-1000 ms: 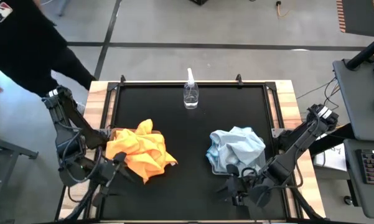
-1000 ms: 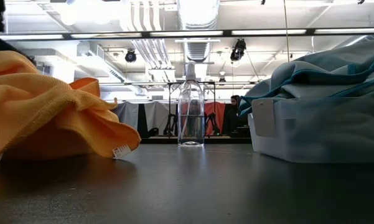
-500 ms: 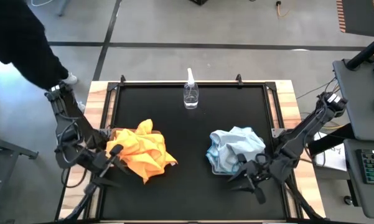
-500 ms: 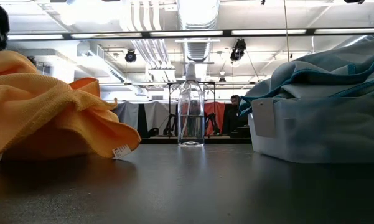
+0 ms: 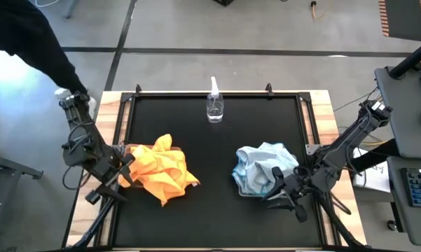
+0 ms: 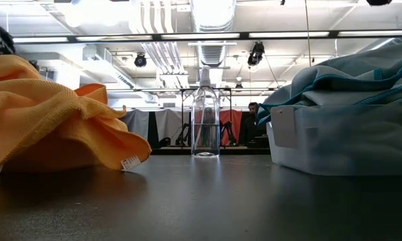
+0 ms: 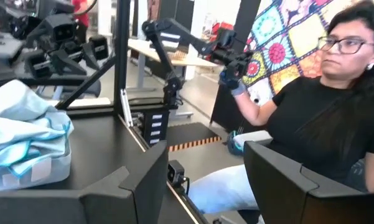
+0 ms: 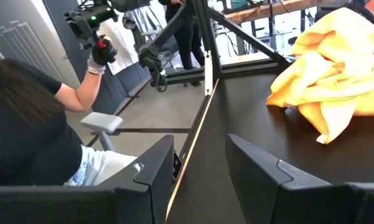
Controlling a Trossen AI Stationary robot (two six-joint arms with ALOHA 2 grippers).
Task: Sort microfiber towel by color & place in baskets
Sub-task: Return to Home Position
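A heap of orange microfiber towels [image 5: 157, 169] [image 6: 47, 114] [image 8: 336, 68] lies at the table's left. It hides nearly all of the basket under it, of which only a tan corner [image 5: 128, 149] shows. Pale blue towels [image 5: 267, 166] [image 7: 22, 121] fill the clear plastic basket [image 6: 334, 144] [image 7: 25, 171] at the right. My left gripper [image 5: 101, 192] [image 7: 205, 180] is open at the table's left edge, beside the orange heap. My right gripper [image 5: 284, 199] [image 8: 199, 168] is open by the near right, beside the blue heap. Nothing is between either pair of fingers.
A clear spray bottle [image 5: 214, 105] [image 6: 205, 120] stands upright at the middle of the far edge. A seated person [image 7: 323, 118] holding hand-held controls is beyond the table's near side, and a dark trouser leg reaches in at the far left. Bare black tabletop [image 5: 214, 175] lies between the heaps.
Both arms have drawn back from the near middle of the table. My left gripper has gone toward the left edge and my right gripper toward the right edge, each tipping up from a downward slant. The towels, baskets and bottle have kept still.
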